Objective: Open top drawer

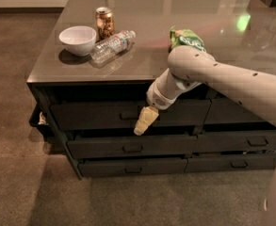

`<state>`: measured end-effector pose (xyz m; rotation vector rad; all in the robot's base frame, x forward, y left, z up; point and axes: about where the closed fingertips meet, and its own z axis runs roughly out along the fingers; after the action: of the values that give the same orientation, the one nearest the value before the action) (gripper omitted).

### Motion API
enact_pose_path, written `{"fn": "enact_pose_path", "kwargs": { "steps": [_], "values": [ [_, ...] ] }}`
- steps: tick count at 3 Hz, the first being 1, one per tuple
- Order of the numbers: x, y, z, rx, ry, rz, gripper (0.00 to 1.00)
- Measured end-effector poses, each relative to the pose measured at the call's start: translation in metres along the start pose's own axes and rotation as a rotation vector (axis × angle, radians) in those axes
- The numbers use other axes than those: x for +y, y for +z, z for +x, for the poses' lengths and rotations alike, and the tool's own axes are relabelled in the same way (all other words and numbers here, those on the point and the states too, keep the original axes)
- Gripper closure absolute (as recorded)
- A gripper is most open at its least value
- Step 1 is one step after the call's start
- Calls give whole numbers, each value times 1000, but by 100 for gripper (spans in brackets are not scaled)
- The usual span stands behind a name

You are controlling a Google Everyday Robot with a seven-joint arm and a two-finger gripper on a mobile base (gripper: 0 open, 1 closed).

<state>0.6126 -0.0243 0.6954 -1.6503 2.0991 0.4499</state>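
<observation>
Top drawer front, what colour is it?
Dark grey, clearest in the camera view; the gripper hangs in front of the top drawer near its handle.

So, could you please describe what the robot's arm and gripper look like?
The arm is smooth, off-white and tubular, with rounded joints and a few small dark dots along its shell. It ends in a cream, tapered gripper, which is in front of the top drawer, beside its handle. No cables show.

My white arm [231, 81] enters from the right of the view, bends at the elbow [187, 62] and drops through the wrist [163, 93]; my gripper [144, 121] hangs below it, mid-view, angled down-left.
</observation>
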Motion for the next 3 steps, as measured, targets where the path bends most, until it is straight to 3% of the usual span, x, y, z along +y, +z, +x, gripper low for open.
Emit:
{"fn": "enact_pose_path", "kwargs": {
  "steps": [1,3],
  "values": [
    [-4,12,6,4,29,10,0],
    [15,2,15,-64,101,157,0]
  ]
}}
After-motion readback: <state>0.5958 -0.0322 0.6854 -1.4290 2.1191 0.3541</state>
